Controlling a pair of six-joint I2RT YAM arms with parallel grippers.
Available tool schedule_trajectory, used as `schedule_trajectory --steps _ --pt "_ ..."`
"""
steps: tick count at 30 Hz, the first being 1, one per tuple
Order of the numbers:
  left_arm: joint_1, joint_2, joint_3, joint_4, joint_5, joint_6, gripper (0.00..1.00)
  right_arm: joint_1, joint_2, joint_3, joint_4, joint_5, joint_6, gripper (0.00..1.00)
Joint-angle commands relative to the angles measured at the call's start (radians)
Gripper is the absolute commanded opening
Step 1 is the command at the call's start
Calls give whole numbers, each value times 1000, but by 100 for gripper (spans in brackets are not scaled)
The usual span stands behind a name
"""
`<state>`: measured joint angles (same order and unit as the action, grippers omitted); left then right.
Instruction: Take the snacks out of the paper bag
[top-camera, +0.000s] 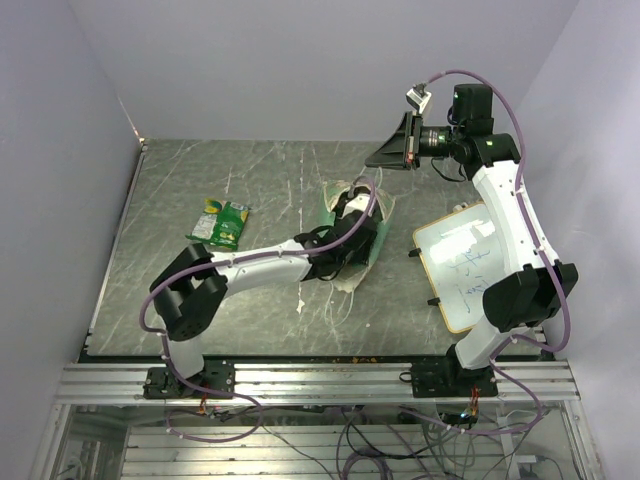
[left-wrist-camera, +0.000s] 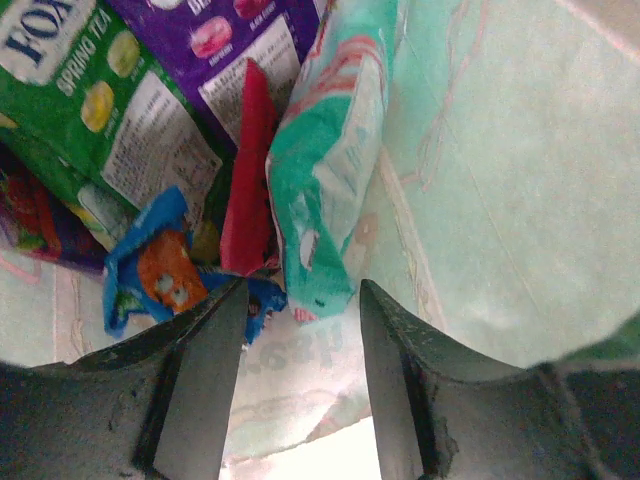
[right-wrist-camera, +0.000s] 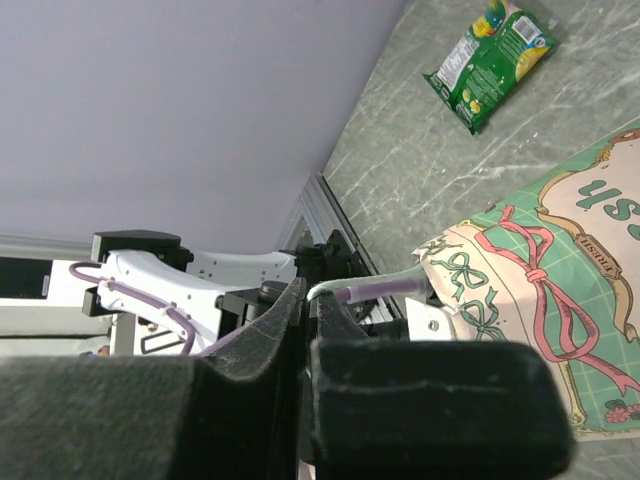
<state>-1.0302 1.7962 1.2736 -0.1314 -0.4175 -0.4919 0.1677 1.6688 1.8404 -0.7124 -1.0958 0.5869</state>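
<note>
Place: a robot lab cell is showing in the top external and right wrist views.
Walls: plain pale walls (top-camera: 300, 70) are closing in the table (top-camera: 200, 180) on three sides.
Frame: an aluminium rail (top-camera: 320, 385) is running along the near edge, carrying both arm bases.
Arms: a left arm (top-camera: 260, 268) and a right arm (top-camera: 520, 230) are reaching over the grey marbled top.
Wiring: loose cables (top-camera: 350, 440) are hanging under the rail, and purple leads (right-wrist-camera: 375, 289) are looping along the arms.
Props: a bag (top-camera: 383, 235), a green packet (top-camera: 222, 222) and a whiteboard (top-camera: 465, 270) are lying on the table.
</note>
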Motion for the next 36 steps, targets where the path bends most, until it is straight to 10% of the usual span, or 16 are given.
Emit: schedule_trajectory --steps 1,14,24,36 --pt "24 39 68 42 27 20 59 2 2 28 8 -16 -6 0" --pt "40 113 141 48 93 7 57 1 -3 30 5 -14 -9 0" --pt "44 98 176 -9 100 16 10 2 -2 28 2 -7 -17 0" --pt "45 -185 102 -138 188 -22 7 1 4 42 -4 15 -36 0"
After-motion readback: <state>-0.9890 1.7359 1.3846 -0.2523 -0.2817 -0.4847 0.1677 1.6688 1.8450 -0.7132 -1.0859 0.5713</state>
